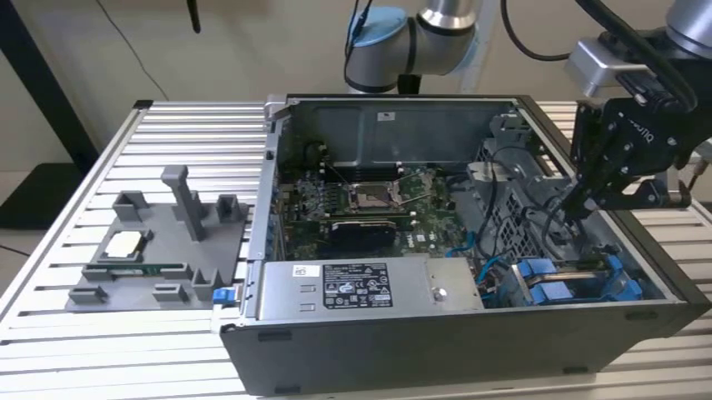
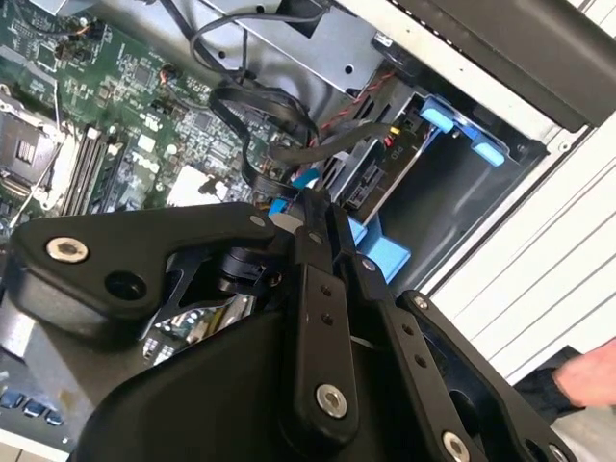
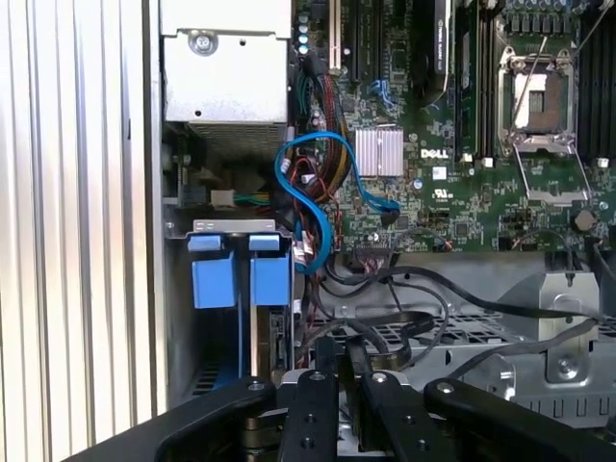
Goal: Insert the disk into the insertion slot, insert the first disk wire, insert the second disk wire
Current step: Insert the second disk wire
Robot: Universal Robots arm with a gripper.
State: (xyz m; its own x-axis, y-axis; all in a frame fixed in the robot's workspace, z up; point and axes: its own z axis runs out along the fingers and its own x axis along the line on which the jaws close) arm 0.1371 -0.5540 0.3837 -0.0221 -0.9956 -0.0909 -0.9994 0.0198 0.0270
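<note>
The disk [image 1: 581, 271] lies in its blue carrier [image 1: 545, 287] inside the insertion slot [image 1: 651, 287], at the case corner on the exterior view's right. Both wrist views show the carrier's blue tabs [image 3: 241, 279] [image 2: 380, 252] with the disk's edge [image 3: 273, 346] [image 2: 380, 178] beside them. My gripper [image 1: 574, 208] hangs just above the cables next to the slot. Its black fingers [image 3: 327, 358] stand almost together, and a black disk wire [image 3: 404, 325] loops up to their tips. My gripper [image 2: 325, 214] hides how the wire's end sits.
The open computer case [image 1: 445, 350] rests on a slatted metal table [image 1: 67, 275]. The power-supply box [image 1: 356, 287], motherboard [image 1: 356, 200] and a blue cable [image 3: 318, 221] lie nearby. A grey fixture tray [image 1: 156, 258] stands at the exterior view's left. A person's hand [image 2: 582, 380] is outside the case.
</note>
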